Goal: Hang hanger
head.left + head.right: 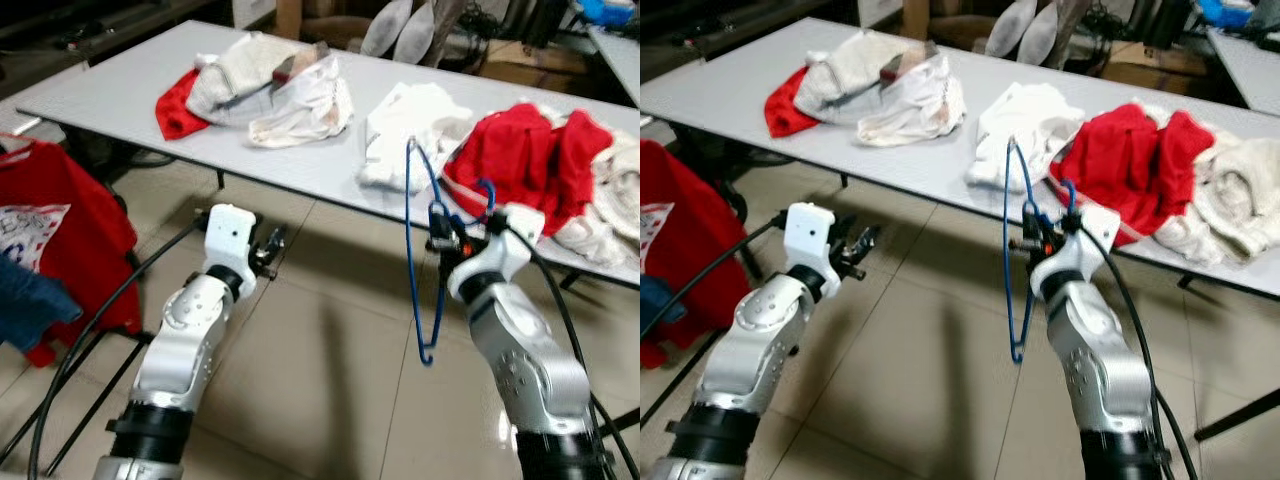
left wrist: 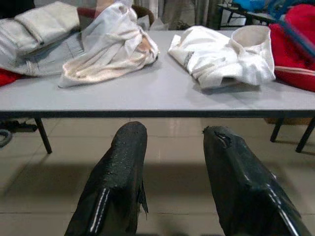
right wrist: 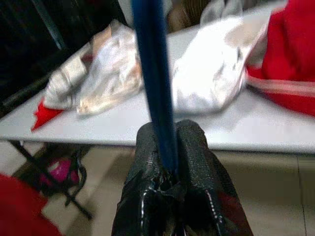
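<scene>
Clamping a blue hanger [image 1: 418, 255] between its closed fingers, the right gripper [image 1: 441, 238] sits right of centre in the left eye view, just below the near edge of the grey table [image 1: 120, 95]. That hanger stands roughly upright, reaching from above the table edge to the lower centre of the frame. Left of centre, the left gripper [image 1: 268, 250] hovers over the tiled floor [image 1: 320, 380], fingers spread, holding nothing. White clothes [image 1: 410, 130] and red clothes [image 1: 520, 160] lie on the table.

Both eye views look down from the head at the grey table [image 1: 120, 100] across the upper frame; wrist views face its near edge, low and close.
</scene>
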Tool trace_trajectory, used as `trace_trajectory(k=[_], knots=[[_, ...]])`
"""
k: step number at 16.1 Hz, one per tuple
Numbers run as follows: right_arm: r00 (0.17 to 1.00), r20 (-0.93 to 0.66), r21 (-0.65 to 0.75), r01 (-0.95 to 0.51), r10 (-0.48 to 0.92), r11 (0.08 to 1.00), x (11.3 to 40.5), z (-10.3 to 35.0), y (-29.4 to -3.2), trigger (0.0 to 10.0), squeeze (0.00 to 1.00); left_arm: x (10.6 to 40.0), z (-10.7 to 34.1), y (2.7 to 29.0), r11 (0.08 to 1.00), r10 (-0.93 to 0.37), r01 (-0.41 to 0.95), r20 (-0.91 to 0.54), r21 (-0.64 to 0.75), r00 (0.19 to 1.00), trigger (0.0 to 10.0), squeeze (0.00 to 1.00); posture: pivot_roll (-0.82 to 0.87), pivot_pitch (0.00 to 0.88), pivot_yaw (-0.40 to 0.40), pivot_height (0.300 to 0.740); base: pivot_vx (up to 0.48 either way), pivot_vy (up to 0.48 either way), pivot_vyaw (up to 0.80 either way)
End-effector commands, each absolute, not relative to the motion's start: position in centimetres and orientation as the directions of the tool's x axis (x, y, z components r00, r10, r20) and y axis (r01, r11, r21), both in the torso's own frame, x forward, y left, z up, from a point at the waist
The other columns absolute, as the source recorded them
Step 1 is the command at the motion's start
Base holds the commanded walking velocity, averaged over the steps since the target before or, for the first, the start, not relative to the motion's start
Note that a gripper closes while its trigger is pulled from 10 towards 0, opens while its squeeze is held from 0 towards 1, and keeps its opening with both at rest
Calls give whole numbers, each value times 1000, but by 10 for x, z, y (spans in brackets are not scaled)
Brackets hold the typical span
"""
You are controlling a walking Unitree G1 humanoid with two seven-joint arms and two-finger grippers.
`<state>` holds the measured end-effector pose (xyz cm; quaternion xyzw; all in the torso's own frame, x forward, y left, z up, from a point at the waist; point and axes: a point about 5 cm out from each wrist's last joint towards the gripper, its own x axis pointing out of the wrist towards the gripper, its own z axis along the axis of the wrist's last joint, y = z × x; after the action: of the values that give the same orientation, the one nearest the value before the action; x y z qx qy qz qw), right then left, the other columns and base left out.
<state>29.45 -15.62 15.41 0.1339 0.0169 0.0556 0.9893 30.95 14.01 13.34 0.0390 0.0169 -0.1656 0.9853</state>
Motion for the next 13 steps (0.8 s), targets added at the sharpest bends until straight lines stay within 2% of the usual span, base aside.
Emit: trace_trajectory(k=[1, 4, 13], knots=[[995, -27, 268, -82, 93, 960, 297, 152, -162, 10000, 0, 311, 138, 142, 945, -315, 316, -30, 79, 949, 10000, 0, -107, 0, -53, 740, 345, 0, 0], [994, -20, 264, -99, 108, 959, 301, 153, -159, 10000, 0, 313, 140, 149, 952, -292, 293, -22, 87, 956, 10000, 0, -98, 0, -61, 740, 341, 0, -727], [995, 3, 240, -96, 99, 966, 305, 156, -159, 10000, 0, 319, 146, 148, 946, -309, 308, -10, 101, 951, 10000, 0, -90, 0, -33, 740, 340, 0, 0]])
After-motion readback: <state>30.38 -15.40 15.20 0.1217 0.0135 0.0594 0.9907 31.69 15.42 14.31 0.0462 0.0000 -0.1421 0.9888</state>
